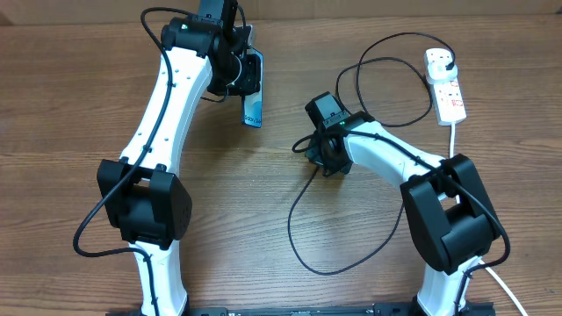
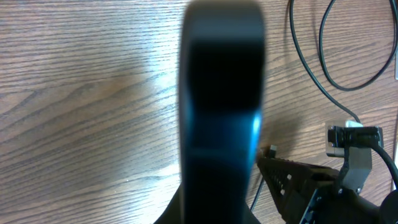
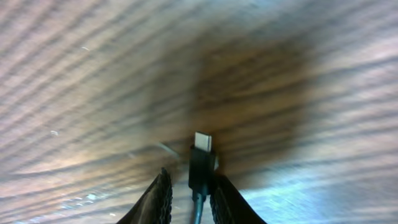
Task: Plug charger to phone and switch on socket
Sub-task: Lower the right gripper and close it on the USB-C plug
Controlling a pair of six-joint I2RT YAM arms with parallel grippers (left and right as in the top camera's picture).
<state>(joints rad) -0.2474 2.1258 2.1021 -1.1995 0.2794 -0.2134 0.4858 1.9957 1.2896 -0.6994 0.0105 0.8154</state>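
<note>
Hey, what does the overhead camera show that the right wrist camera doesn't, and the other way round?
Only overhead: the phone held in the left gripper, the socket at the far right, and the charger looping across the table. Only right wrist: the charger's small plug tip sticking out between the fingers, over the wood. Both: the right gripper around the charger, and the wooden table.

We see a brown wood-grain bench (image 1: 70, 105). Toward its far right lies a white oblong extension socket with red switches (image 1: 448, 92), and a thick white cord (image 1: 453, 140) leaves its near end. A long thin black charger cable (image 1: 292, 230) sprawls in loops across the bench, with its black plug (image 1: 442, 60) seated in the socket.
</note>
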